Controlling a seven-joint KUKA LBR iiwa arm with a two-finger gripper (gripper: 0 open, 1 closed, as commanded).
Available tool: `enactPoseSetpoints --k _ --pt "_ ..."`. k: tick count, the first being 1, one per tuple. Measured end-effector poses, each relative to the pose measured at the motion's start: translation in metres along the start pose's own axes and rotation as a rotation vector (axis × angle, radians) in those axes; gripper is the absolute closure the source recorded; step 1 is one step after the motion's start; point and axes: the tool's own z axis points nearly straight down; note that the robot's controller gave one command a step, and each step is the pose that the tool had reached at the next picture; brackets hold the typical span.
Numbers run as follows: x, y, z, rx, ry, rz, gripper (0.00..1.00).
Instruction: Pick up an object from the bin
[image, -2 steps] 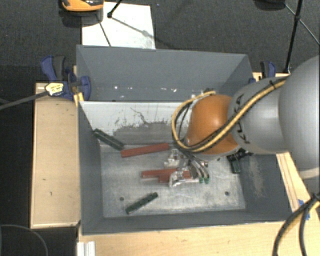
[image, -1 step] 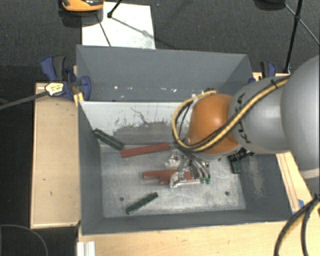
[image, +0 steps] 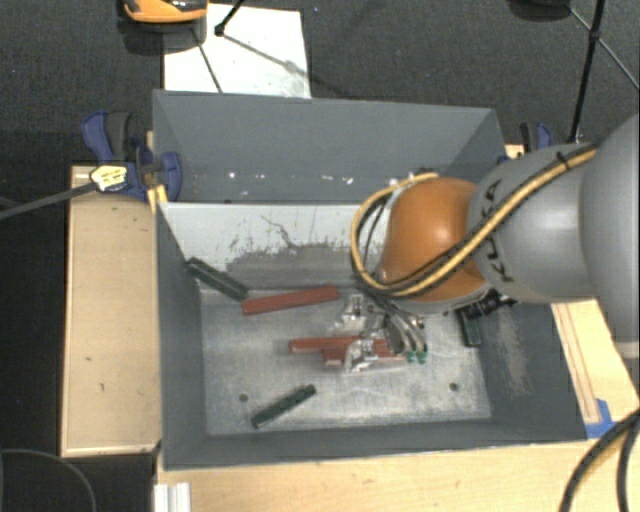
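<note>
My gripper (image: 362, 345) is low over the middle of the bin floor, its metal fingers down at the right end of a short red-brown stick (image: 318, 346). The stick lies flat, pointing left from the fingertips; whether the fingers close on it is hidden by the gripper's own body. A longer red-brown stick (image: 290, 299) lies just behind it, nearer the back wall.
A dark green marker-like stick (image: 283, 405) lies at the front left of the floor. A dark grey bar (image: 216, 279) leans in the back left corner. A small black piece (image: 470, 326) sits to the right, under the arm's orange cover.
</note>
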Motion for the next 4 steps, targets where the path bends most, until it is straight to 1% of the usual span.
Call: enactPoseSetpoints --k 1,2,4 --pt "-0.002 0.000 -0.019 -0.001 -0.008 0.001 1.00" --pt "-0.002 0.000 -0.029 0.000 -0.010 0.002 1.00" --pt "-0.001 0.000 -0.053 0.000 -0.004 0.003 1.00"
